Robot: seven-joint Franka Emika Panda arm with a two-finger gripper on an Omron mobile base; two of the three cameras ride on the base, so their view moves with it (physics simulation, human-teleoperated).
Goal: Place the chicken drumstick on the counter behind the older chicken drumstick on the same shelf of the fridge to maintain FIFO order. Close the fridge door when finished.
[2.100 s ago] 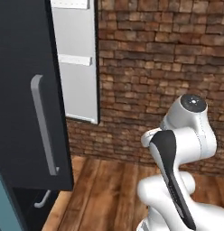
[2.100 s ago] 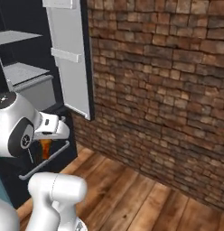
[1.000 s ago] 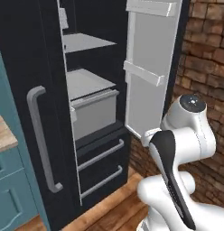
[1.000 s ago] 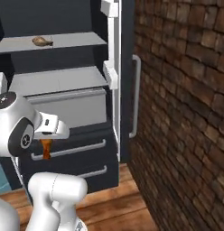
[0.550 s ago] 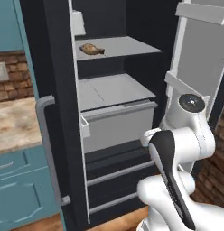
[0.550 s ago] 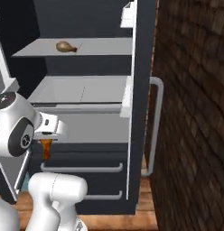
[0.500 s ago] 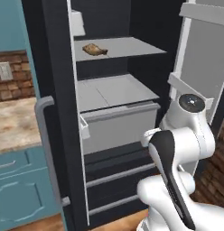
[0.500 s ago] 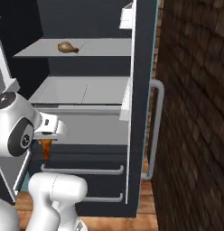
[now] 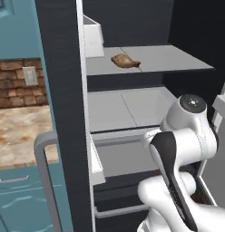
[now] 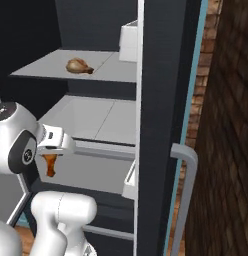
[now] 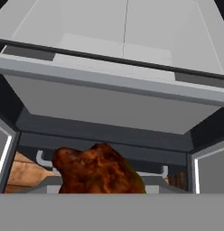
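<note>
1. Since the earlier frames our base has driven round, so both base views have swung from the brick wall to face the open dark charcoal fridge (image 9: 60, 90); the scene shifted with the cameras, not the things.
2. Our two-finger gripper (image 10: 50, 156) hangs low before the fridge's lower front, clenched on the small dark reddish-brown chicken drumstick (image 10: 50, 164).
3. In the right base view that drumstick hangs below the hand with its long axis roughly upright, its lower end pointing down toward the floor.
4. In the hand view the drumstick (image 11: 98, 170) shows as a lumpy brown mass at the bottom edge; which end is the bone we cannot tell there.
5. Above it stands a pale grey drawer-like bin (image 11: 114, 103), and we see nothing lying in it.
6. Higher up, the flat pale grey shelf (image 9: 178, 61) carries the plump pale tan older drumstick (image 9: 124, 60).
7. It lies flat, long axis running across the shelf, its thin end pointing right in both base views (image 10: 79, 65).
8. A white door bin (image 9: 93, 35) sits just beside the shelf's left end.
9. Left of the fridge runs the beige marbled stone counter (image 9: 19, 136).
</note>
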